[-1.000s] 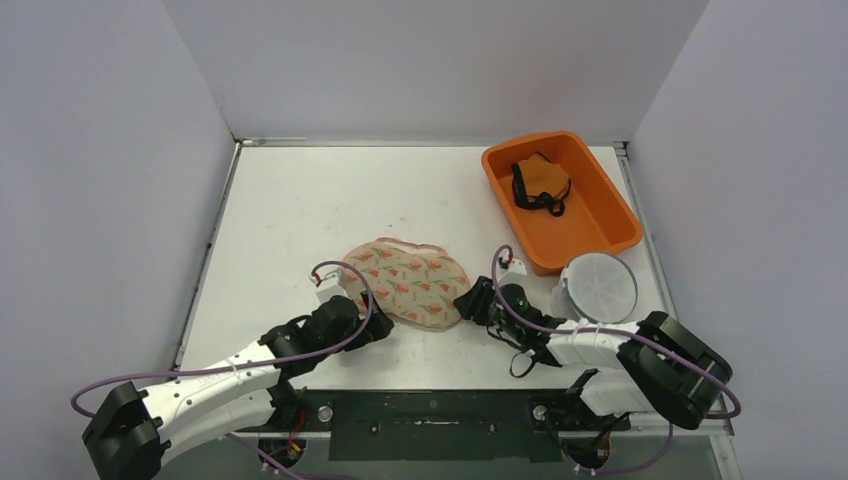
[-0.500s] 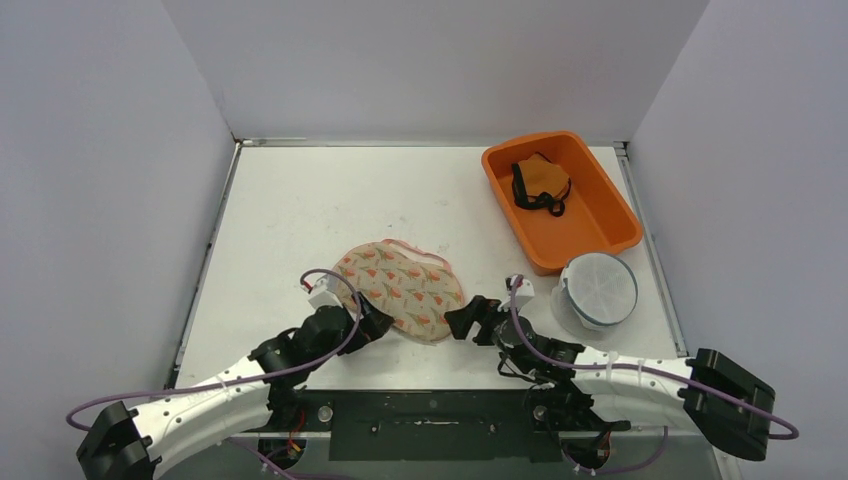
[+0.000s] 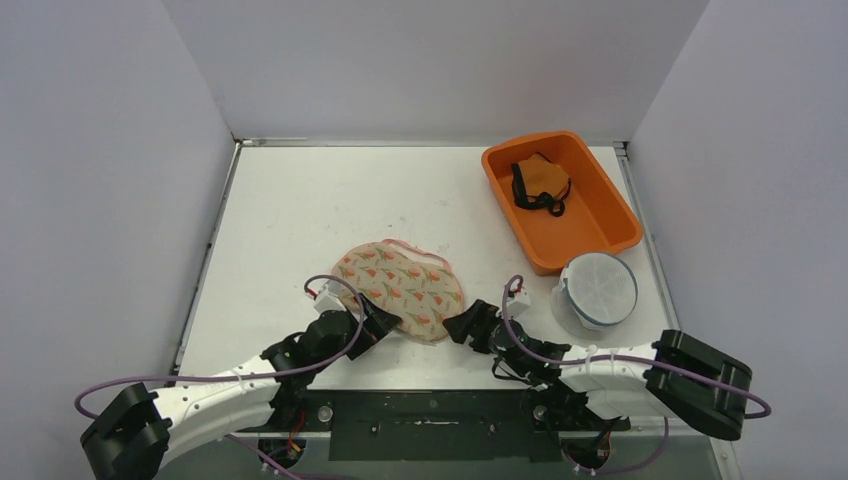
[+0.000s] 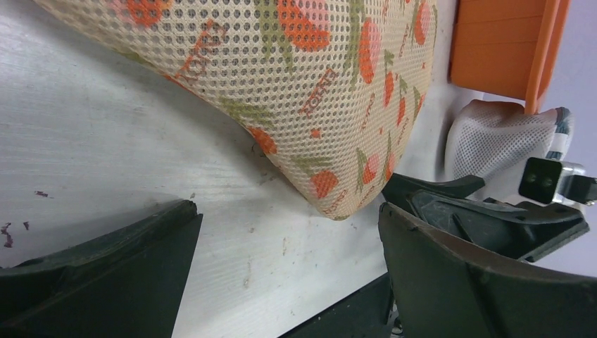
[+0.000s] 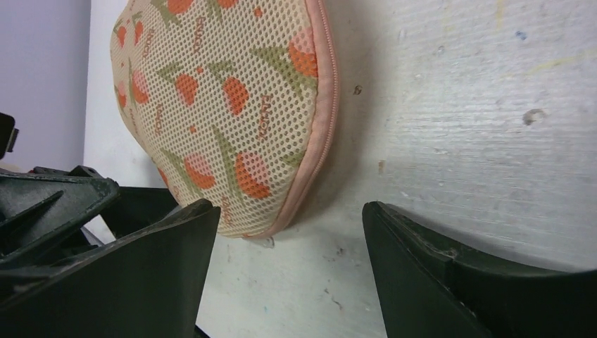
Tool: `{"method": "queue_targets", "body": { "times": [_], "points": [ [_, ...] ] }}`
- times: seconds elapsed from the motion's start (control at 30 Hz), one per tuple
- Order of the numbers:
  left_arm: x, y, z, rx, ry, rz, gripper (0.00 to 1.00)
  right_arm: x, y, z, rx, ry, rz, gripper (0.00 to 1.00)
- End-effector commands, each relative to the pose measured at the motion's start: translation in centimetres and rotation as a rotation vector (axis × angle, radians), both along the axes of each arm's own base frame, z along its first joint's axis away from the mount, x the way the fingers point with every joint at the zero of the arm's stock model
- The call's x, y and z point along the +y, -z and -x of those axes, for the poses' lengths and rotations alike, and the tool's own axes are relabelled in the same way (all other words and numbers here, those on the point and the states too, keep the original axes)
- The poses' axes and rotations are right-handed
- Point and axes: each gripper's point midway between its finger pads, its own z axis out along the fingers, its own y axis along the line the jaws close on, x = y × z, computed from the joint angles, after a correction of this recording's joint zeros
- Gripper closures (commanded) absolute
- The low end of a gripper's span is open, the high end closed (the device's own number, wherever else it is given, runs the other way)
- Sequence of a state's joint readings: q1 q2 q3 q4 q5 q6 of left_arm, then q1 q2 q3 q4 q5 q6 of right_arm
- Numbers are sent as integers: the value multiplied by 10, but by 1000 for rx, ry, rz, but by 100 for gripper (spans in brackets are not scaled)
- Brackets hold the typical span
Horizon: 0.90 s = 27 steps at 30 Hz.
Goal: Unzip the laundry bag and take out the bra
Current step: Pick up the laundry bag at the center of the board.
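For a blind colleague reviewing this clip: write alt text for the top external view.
A floral mesh bag lies on a white table, with the left gripper and right gripper open on either side of its near edge. At the far right, an orange bin holds an orange-and-black garment, with a round white mesh case beside it.

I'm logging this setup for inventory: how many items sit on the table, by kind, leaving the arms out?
Mesh laundry bags: 2, the floral bag and the white round bag
Orange bin: 1
Garment lying in the bin: 1
Total: 4
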State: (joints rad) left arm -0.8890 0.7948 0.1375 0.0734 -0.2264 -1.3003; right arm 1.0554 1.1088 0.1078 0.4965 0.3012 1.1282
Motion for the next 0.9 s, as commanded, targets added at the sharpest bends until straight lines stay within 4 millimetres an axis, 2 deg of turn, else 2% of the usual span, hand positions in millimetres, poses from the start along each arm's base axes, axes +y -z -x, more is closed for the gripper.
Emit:
{"method": "queue_targets", "body": {
  "times": [0.0,0.17,0.33,0.57,0.63,0.77,0.87],
  "points": [
    [-8,-13,-3,-25,-17,98,1,31,-19,-6,37,17,-167,26],
    [-6,-10,-1,-20,-28,107,1,53,-19,-2,86,-2,-255,37],
    [-5,-7,0,-12,-35,111,0,67,-28,2,99,-12,-327,58],
    [-9,-8,-1,-19,-26,122,0,69,-49,5,81,-20,-368,78],
    [-11,-9,-1,-24,-23,132,5,69,-55,5,74,-21,-381,80],
    [-16,-15,-4,-35,-22,169,7,67,-63,6,74,-13,-415,89],
    [-20,-24,-7,-41,-30,206,8,67,-71,8,73,-21,-443,91]
  ]
}}
